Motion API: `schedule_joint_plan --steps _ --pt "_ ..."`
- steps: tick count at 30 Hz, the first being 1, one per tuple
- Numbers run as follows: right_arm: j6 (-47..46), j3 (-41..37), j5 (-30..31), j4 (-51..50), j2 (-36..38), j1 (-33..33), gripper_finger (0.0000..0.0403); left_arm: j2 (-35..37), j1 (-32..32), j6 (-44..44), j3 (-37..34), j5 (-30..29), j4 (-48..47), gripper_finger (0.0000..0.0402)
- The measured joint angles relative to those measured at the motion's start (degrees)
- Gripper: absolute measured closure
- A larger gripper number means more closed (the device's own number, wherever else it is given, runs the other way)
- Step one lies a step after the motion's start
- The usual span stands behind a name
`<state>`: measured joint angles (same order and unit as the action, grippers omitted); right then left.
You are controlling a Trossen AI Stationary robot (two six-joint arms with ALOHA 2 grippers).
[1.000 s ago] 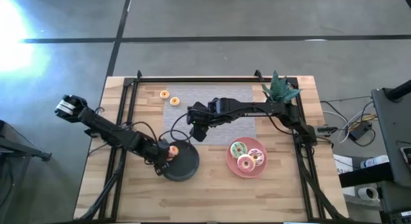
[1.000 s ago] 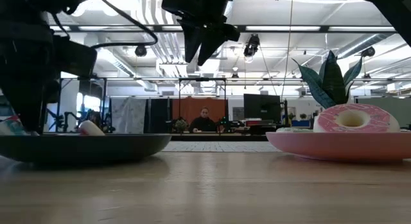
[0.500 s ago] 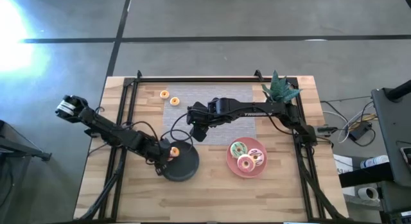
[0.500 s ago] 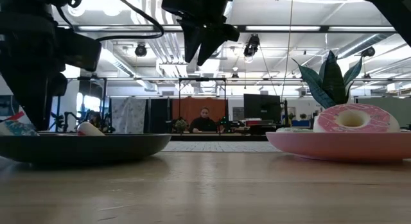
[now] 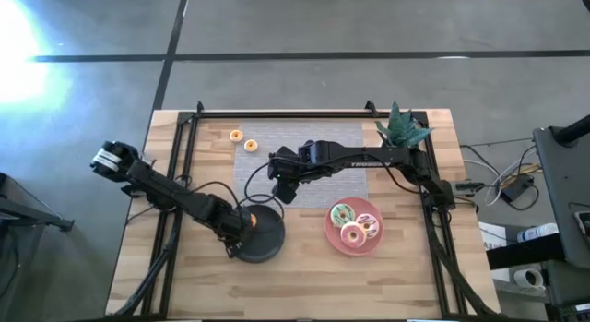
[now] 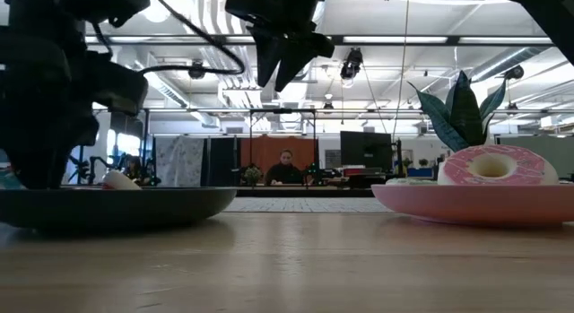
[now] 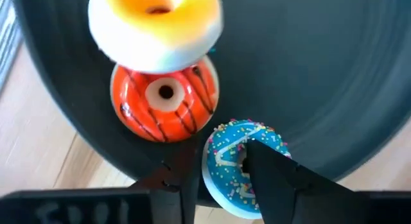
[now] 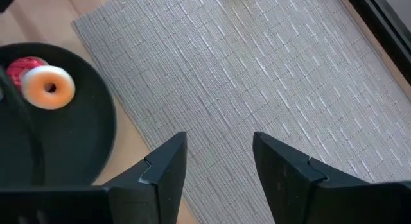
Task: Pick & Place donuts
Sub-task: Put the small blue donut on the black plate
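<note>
- Two fingers of the left claw (image 7: 221,169) are closing around a blue sprinkled donut (image 7: 241,166) at the near rim of the black plate (image 7: 334,70).
- Just beyond the claw lie a red striped donut (image 7: 164,102) and a yellow-white donut (image 7: 155,28), stacked.
- Right claw (image 8: 218,160) hovers over the grey mat (image 8: 257,76), fingers moderately apart, holding nothing.
- "TROSSEN" on the right arm is readable.

We are seeing the blue donut (image 7: 239,165) only partly: one dark finger (image 7: 276,179) is covering its hole, and its lower rim is running under the gripper. In the high view the left arm is hiding the black plate's (image 5: 267,237) near-left edge, so the donuts there are showing only as an orange speck (image 5: 251,220)
</note>
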<state>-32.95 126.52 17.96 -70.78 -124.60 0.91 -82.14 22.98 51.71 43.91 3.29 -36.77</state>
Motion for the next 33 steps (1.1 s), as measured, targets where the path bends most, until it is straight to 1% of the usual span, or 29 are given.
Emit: schedule_joint_plan --steps 4,8,10,15,22,25,28,33 --pt "-0.06 0.0 0.01 -0.02 0.0 0.21 0.0232 -1.45 0.0 -2.5 2.5 -1.26 -0.49 0.0331" --pt "-0.06 0.0 0.03 -0.02 0.0 0.34 0.0232 -2.37 0.0 -4.29 4.07 -3.36 -1.74 0.0384" --pt "-0.06 0.0 0.03 -0.01 0.0 0.34 0.0232 -2.15 0.0 -5.13 4.59 -4.97 -1.69 0.0395" --pt "-0.06 0.0 0.06 -0.1 0.0 0.34 0.0232 -0.13 0.0 -8.03 5.01 -8.39 1.46 0.04" --pt "0.02 0.0 0.1 -1.03 0.0 0.34 0.0232 -0.79 0.11 -8.63 4.07 -8.06 4.23 0.0401" --pt "0.12 0.0 0.06 -1.01 0.0 0.34 0.0232 -0.81 0.17 -7.52 2.73 -7.02 5.76 0.04" --pt "0.13 0.0 0.03 -0.98 0.0 0.34 0.0232 -0.81 0.22 -6.24 1.53 -5.28 8.28 0.0389" --pt "0.13 0.0 0.01 -0.96 0.0 0.34 0.0232 -0.81 0.44 -4.61 0.93 -4.73 9.34 0.035"
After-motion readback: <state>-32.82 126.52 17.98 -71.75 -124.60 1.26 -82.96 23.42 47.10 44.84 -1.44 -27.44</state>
